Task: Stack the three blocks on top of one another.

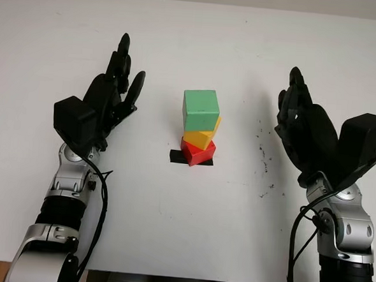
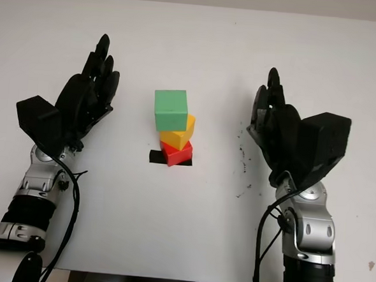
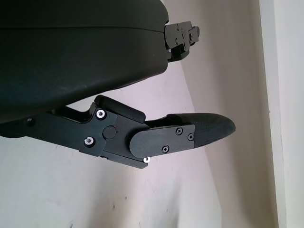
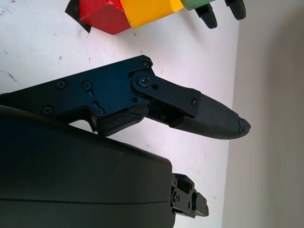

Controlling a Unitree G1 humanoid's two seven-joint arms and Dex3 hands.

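Three blocks stand in one stack at the middle of the white table [image 1: 183,224]. A red block [image 1: 197,152] sits at the bottom on a strip of black tape [image 1: 176,157], a yellow block [image 1: 203,135] lies on it, and a green block [image 1: 201,110] is on top. The stack looks a little twisted, each block turned against the one below. My left hand [image 1: 114,88] is raised to the left of the stack, open and apart from it. To the right of the stack my right hand [image 1: 301,119] is raised, open too. The red block [image 4: 102,16] and yellow block [image 4: 147,10] show in the right wrist view.
Small dark specks [image 1: 264,155] are scattered on the table between the stack and my right hand. The table's far edge [image 1: 196,2] meets a pale wall. The near edge [image 1: 192,277] runs between my two forearms.
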